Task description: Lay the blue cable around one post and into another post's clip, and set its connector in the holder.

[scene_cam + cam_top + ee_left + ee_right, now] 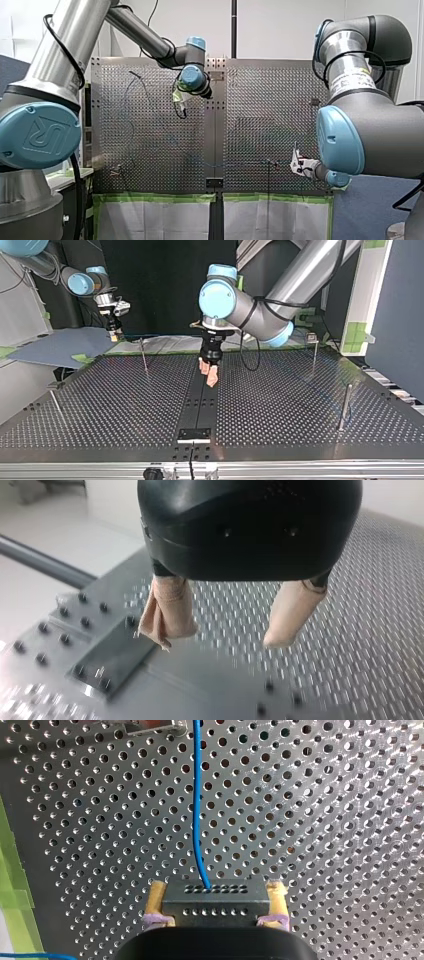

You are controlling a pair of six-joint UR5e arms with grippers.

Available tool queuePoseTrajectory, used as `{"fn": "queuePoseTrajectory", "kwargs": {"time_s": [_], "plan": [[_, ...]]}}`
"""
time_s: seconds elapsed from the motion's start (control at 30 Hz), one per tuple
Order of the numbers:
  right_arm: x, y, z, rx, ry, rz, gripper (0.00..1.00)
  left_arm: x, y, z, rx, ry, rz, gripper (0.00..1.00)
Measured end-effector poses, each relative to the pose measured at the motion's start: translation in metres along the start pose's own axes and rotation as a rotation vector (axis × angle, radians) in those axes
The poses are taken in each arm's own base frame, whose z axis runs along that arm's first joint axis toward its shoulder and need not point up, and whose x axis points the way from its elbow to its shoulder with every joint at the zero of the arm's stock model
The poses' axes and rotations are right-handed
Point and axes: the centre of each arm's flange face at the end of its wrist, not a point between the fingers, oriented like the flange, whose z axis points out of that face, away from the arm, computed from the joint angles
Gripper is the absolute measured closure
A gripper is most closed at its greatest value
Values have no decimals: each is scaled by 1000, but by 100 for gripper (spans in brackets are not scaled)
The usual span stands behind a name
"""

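Pinched between right gripper's (217, 891) yellow pads (156, 896) sits the dark connector (215, 906). Blue cable (196, 805) runs ahead from it across the perforated worktop (330, 820), which has green tape (10, 870) at its edge. Left gripper (220, 640) hangs over the worktop's middle, beige pads (170, 612) spread and empty, near a bolted dark plate (117, 652). Thin posts (144, 355) stand well apart on either side.

My left arm's black tool (208, 374) hung over the perforated metal bench (280, 405) at its dark centre strip, beige pads (213, 377) apart. My right arm's tool (115, 334) sat at the far edge, view's left. Thin metal posts (344, 407) stood around.
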Motion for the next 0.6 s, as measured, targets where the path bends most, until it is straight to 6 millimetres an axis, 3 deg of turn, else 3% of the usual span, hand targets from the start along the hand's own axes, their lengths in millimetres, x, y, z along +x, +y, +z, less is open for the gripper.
{"fn": "queuePoseTrajectory", "kwargs": {"time_s": [0.6], "plan": [[0,3,0,-5,1,6,98,66,-94,9,184,-45,-146,0]]}}
